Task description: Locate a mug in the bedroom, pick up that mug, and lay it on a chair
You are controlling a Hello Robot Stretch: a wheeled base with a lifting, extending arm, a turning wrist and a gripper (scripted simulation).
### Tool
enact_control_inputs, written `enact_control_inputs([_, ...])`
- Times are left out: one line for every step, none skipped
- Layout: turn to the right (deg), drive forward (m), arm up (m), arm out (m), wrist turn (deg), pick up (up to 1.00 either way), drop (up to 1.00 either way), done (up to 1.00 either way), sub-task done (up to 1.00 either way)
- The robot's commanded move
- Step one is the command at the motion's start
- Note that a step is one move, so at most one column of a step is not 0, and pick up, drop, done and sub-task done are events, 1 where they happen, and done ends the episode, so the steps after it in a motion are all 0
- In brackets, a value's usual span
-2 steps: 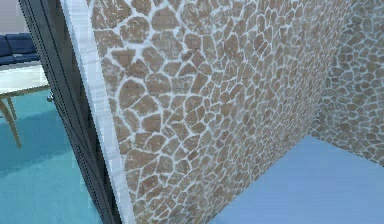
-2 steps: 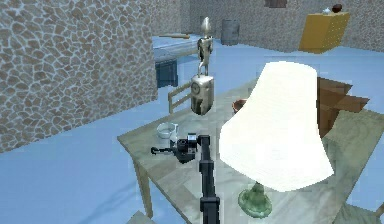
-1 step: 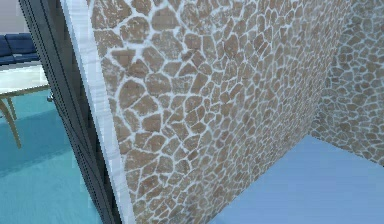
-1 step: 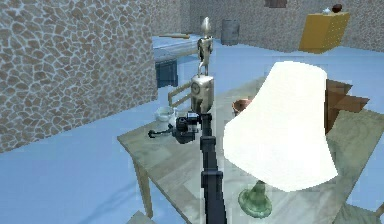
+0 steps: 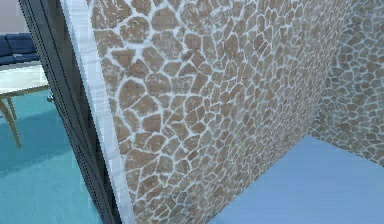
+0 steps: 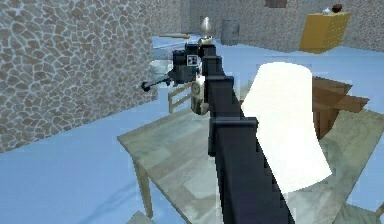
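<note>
Reaching across the pale weathered wooden bench (image 6: 170,152), the dark square arm (image 6: 238,150) ends in the hand (image 6: 155,80) at eleven o'clock. Its grip cannot be told, nor whether the small grey blob (image 6: 160,68) there is the mug. A white cone-shaped shade (image 6: 285,120) stands at three o'clock.

Arm (image 6: 236,140) reaches far out, gripper (image 6: 158,80) at its end

A cobblestone wall (image 5: 220,90) meets blue floor (image 5: 320,185). On the pale wooden worktop (image 6: 170,150) stand a white lampshade (image 6: 285,120) and a brown box (image 6: 332,100), with a yellow cabinet (image 6: 322,32) far beyond.
</note>
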Motion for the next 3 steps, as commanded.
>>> enact_control_inputs([0.0, 0.0, 0.0, 0.0, -45.0, 0.0, 0.0, 0.0, 0.0])
enact_control_inputs([0.0, 0.0, 0.0, 0.0, -45.0, 0.0, 0.0, 0.0, 0.0])
enact_control_inputs([0.0, 0.0, 0.0, 0.0, -6.0, 0.0, 0.0, 0.0, 0.0])
